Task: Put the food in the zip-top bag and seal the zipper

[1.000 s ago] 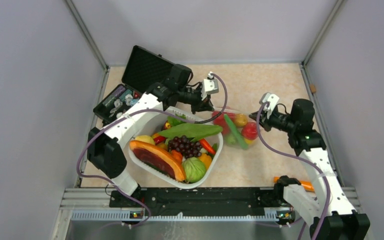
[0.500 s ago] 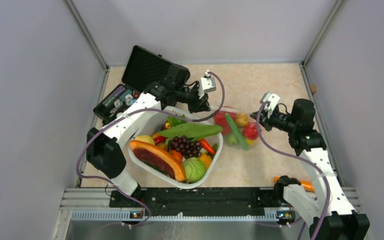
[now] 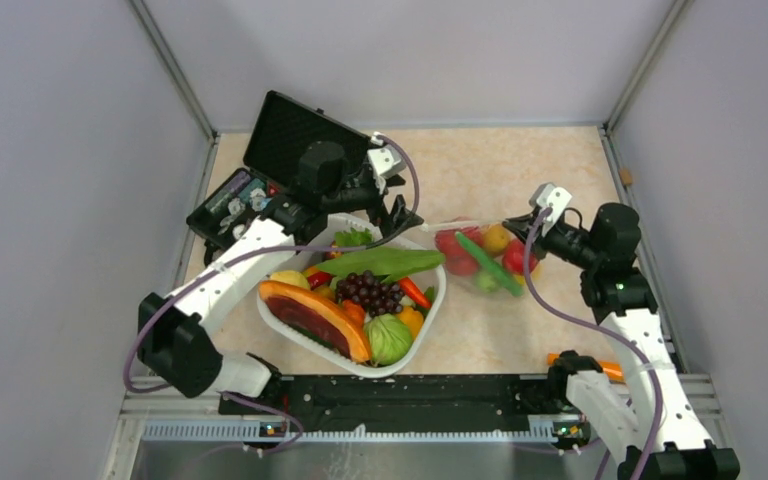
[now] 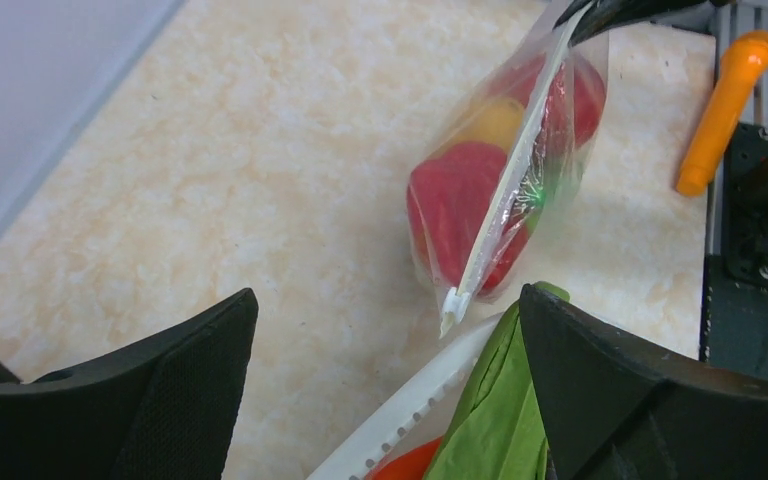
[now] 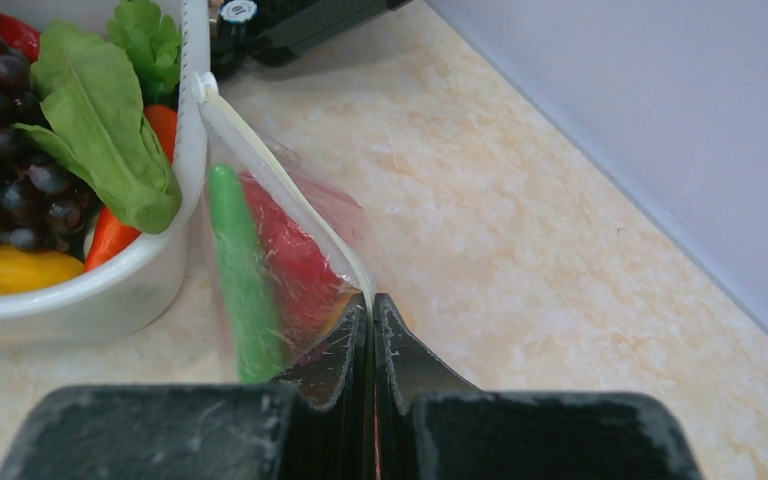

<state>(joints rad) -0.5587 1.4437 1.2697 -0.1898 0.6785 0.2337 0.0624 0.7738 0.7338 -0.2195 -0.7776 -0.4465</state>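
Note:
The zip-top bag hangs from my right gripper to the right of the basket. It holds the food: a red tomato piece, a yellow lemon and a long green pod. The zipper runs along the bag's top as a pale strip, and its free end hangs just beyond my left gripper. That gripper stands open above the basket rim with nothing between its fingers. My right gripper is shut on the zipper at the bag's right end. The green pod and red piece show through the plastic.
A white oval basket holds a papaya slice, dark grapes, a green leaf and other toy produce. An open black hard case stands at the back left. An orange tool lies by the right arm's base.
My left gripper has opened, let go of the zipper's left end and drawn back to the left. The right gripper kept its grip and carried the bag slightly up.

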